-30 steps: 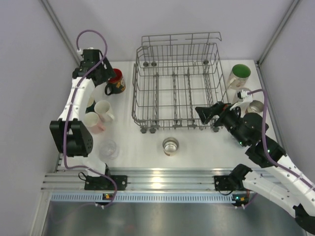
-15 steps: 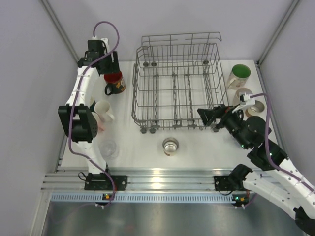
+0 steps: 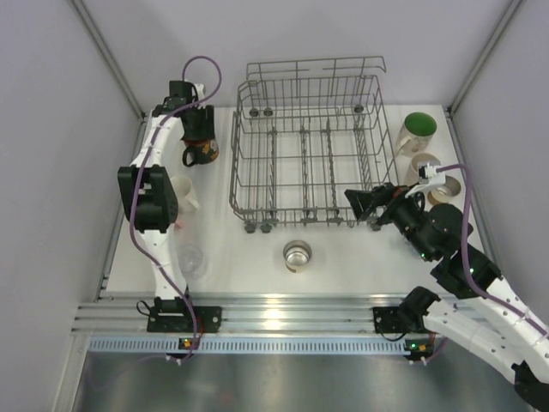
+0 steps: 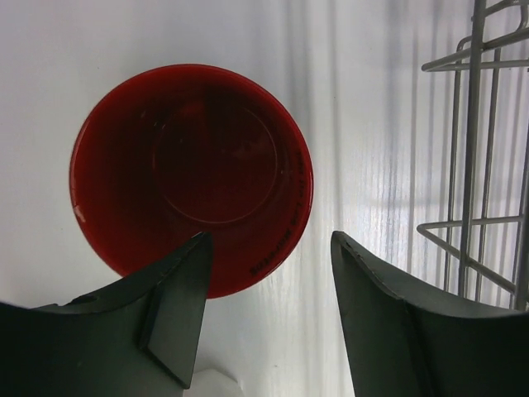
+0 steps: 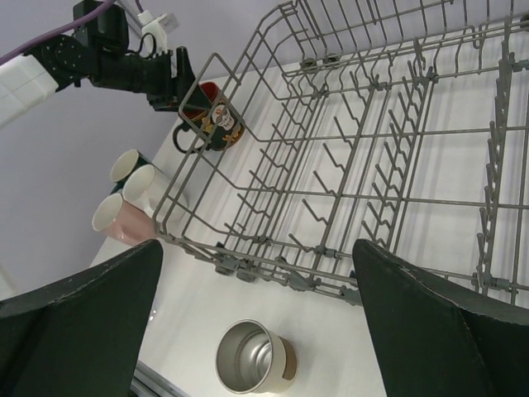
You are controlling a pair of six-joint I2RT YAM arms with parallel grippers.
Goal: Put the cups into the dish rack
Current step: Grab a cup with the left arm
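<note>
The grey wire dish rack [image 3: 304, 146] stands at the back middle and holds no cups. A dark mug with a red inside [image 3: 202, 149] stands left of the rack. My left gripper [image 3: 196, 129] hangs over it, open. In the left wrist view the mug's red inside [image 4: 190, 178] fills the upper left, and my left gripper [image 4: 269, 241] has its left finger over the rim. My right gripper [image 3: 357, 202] is wide open and empty at the rack's near right corner. The right wrist view shows a shiny steel cup [image 5: 252, 357].
The steel cup [image 3: 297, 255] stands in front of the rack. A cream cup [image 3: 184, 193] and a clear cup [image 3: 190, 257] are at the left. A green-inside cup [image 3: 419, 129] and two more cups [image 3: 426, 163] stand right of the rack. A pink cup [image 5: 116, 217] shows in the right wrist view.
My left arm has moved right and down, bringing its gripper closer to the red-inside mug. My right gripper has shifted slightly and stays open.
</note>
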